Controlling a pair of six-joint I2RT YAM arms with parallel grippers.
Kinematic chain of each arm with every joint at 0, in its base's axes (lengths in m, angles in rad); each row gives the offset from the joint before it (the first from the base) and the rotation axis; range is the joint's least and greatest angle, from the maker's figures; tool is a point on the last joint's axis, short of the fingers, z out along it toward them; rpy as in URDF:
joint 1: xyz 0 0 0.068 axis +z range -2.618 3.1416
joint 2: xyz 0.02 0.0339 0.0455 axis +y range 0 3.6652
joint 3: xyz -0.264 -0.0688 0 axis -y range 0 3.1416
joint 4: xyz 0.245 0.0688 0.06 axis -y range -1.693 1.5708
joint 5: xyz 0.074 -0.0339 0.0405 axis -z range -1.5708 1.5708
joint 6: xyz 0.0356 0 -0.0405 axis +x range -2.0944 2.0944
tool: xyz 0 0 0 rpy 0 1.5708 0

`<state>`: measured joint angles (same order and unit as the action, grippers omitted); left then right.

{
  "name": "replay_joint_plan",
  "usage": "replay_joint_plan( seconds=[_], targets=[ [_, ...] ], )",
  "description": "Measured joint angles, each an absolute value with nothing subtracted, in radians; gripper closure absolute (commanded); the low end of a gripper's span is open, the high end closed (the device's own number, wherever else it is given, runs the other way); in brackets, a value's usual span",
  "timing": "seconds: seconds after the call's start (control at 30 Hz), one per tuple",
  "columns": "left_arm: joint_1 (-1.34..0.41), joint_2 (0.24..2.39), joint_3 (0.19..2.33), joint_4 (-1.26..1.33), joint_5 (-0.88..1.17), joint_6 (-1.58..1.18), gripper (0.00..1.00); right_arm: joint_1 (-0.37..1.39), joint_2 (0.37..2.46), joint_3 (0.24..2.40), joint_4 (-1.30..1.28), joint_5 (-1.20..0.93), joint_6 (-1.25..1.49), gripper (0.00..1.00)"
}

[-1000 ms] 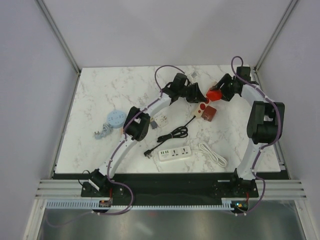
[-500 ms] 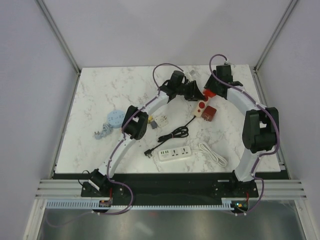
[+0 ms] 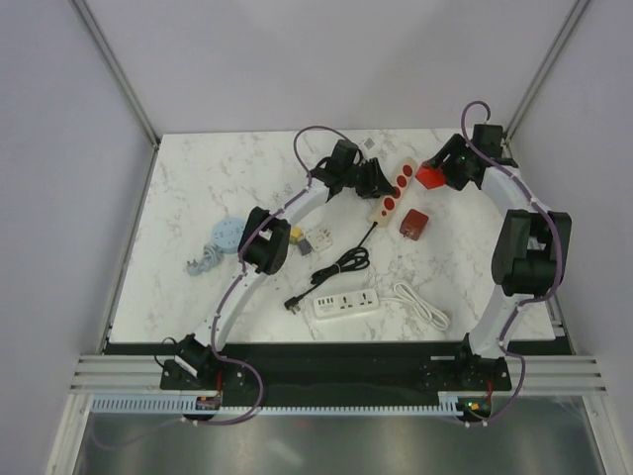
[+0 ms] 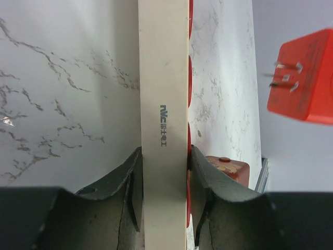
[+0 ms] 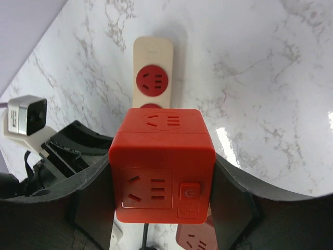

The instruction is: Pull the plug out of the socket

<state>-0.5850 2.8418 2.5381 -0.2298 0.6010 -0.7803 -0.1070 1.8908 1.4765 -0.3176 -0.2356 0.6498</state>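
Note:
A cream power strip with red sockets (image 3: 393, 188) lies at the back of the marble table. My left gripper (image 3: 374, 181) is shut on its middle; the left wrist view shows the strip's side (image 4: 163, 104) clamped between my fingers. My right gripper (image 3: 435, 176) is shut on a red cube plug adapter (image 3: 428, 176) and holds it in the air, clear of the strip. Its prongs (image 4: 283, 78) show free in the left wrist view. In the right wrist view the cube (image 5: 162, 161) sits between my fingers above the strip (image 5: 153, 70).
A second red cube adapter (image 3: 413, 224) lies right of the strip's black cable (image 3: 346, 262). A white power strip (image 3: 347, 303) and its white cable (image 3: 421, 303) lie nearer. A blue round socket (image 3: 226, 236) and small adapters (image 3: 315, 240) lie left.
The red cube plug has come off the cream strip and my right gripper has carried it up and to the right. The strip has swung, its far end pointing back right.

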Motion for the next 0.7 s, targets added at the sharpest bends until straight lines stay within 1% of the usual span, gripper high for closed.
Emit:
replay_joint_plan(
  seconds=[0.13, 0.17, 0.2, 0.27, 0.3, 0.37, 0.4, 0.47, 0.57, 0.6, 0.7],
  targets=[
    [-0.584, 2.842, 2.531, -0.213, 0.607, -0.780, 0.97, -0.074, 1.881, 1.449, -0.321, -0.229, 0.640, 1.00],
    [-0.584, 2.842, 2.525, -0.199, 0.612, -0.780, 0.94, -0.074, 1.877, 1.441, -0.323, -0.229, 0.636, 1.00],
    [-0.583, 2.842, 2.522, -0.191, 0.615, -0.780, 0.86, -0.076, 1.871, 1.431, -0.321, -0.227, 0.633, 1.00],
    [-0.583, 2.842, 2.514, -0.175, 0.624, -0.780, 0.74, -0.085, 1.860, 1.414, -0.315, -0.228, 0.629, 1.00],
    [-0.582, 2.842, 2.511, -0.169, 0.628, -0.780, 0.61, -0.089, 1.858, 1.407, -0.311, -0.229, 0.628, 1.00],
    [-0.579, 2.840, 2.502, -0.158, 0.631, -0.778, 0.52, -0.096, 1.858, 1.394, -0.298, -0.235, 0.627, 1.00],
    [-0.578, 2.838, 2.497, -0.154, 0.632, -0.773, 0.43, -0.099, 1.858, 1.389, -0.297, -0.240, 0.626, 0.99],
    [-0.573, 2.836, 2.488, -0.154, 0.636, -0.755, 0.32, -0.102, 1.860, 1.379, -0.287, -0.253, 0.627, 0.95],
    [-0.564, 2.813, 2.473, -0.151, 0.659, -0.730, 0.24, -0.102, 1.864, 1.365, -0.265, -0.270, 0.628, 0.91],
    [-0.561, 2.803, 2.465, -0.155, 0.659, -0.719, 0.18, -0.102, 1.864, 1.360, -0.259, -0.275, 0.628, 0.90],
    [-0.548, 2.760, 2.419, -0.169, 0.660, -0.669, 0.12, -0.101, 1.864, 1.341, -0.239, -0.284, 0.628, 0.85]
  ],
)
